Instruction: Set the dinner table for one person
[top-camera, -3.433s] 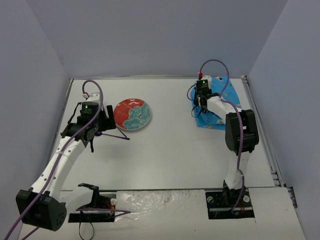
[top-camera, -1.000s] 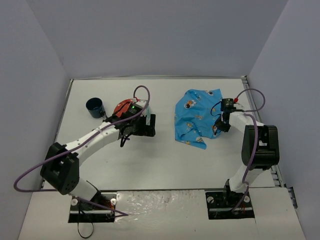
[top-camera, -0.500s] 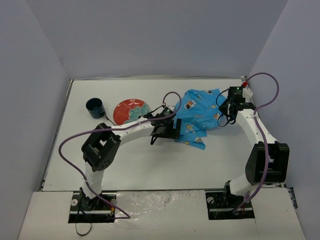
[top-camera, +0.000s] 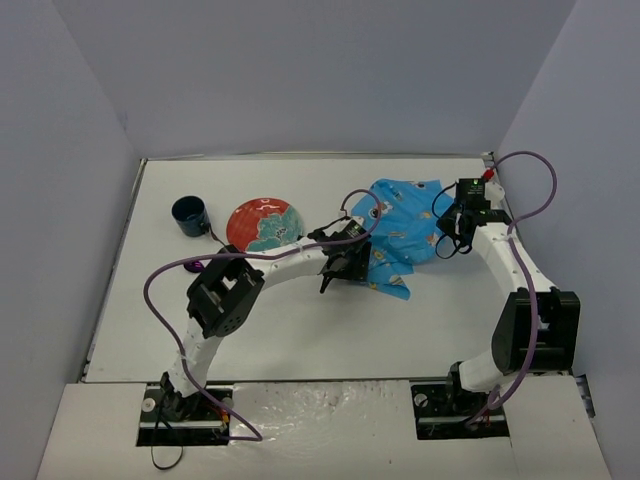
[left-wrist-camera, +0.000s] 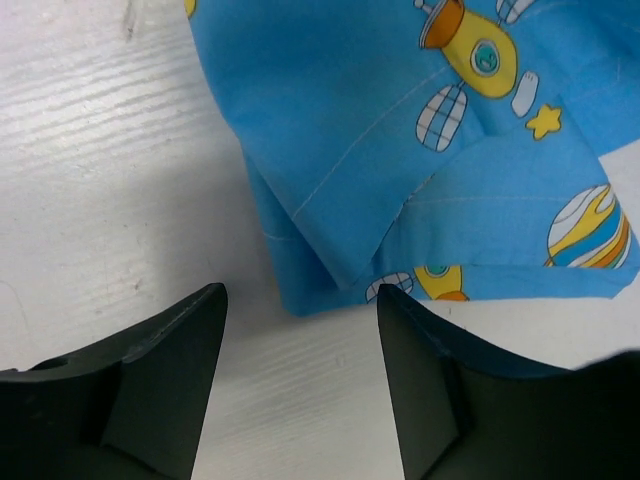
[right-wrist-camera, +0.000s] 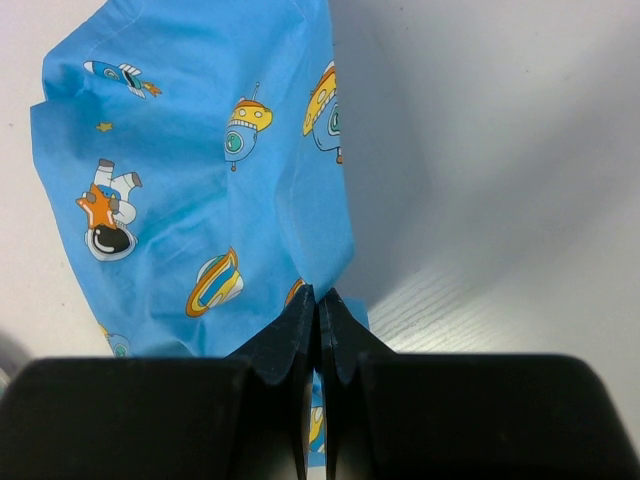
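Note:
The dinner table (top-camera: 300, 330) is a large matte white top. A bright-blue cartoon-print cloth mat (top-camera: 400, 232) lies rumpled at its back right. My left gripper (top-camera: 343, 268) is open and empty, low over the table at the mat's near-left corner; in the left wrist view the folded corner (left-wrist-camera: 330, 270) lies just ahead of the gap between the fingers (left-wrist-camera: 180, 360). My right gripper (top-camera: 452, 238) is shut on the mat's right edge, and the cloth (right-wrist-camera: 200, 200) hangs from the closed fingertips (right-wrist-camera: 300, 320). A red and teal plate (top-camera: 262, 222) and a dark blue cup (top-camera: 189, 214) stand at the back left.
A small purple item (top-camera: 195, 266) lies near the cup, in front of it. Grey walls close in the table on three sides. A metal rail (top-camera: 520, 250) runs along the right edge. Purple cables loop off both arms.
My left arm has swung right from the plate to the mat's near-left corner. My right gripper has moved to the mat's right edge and holds it. The mat has shifted and spread.

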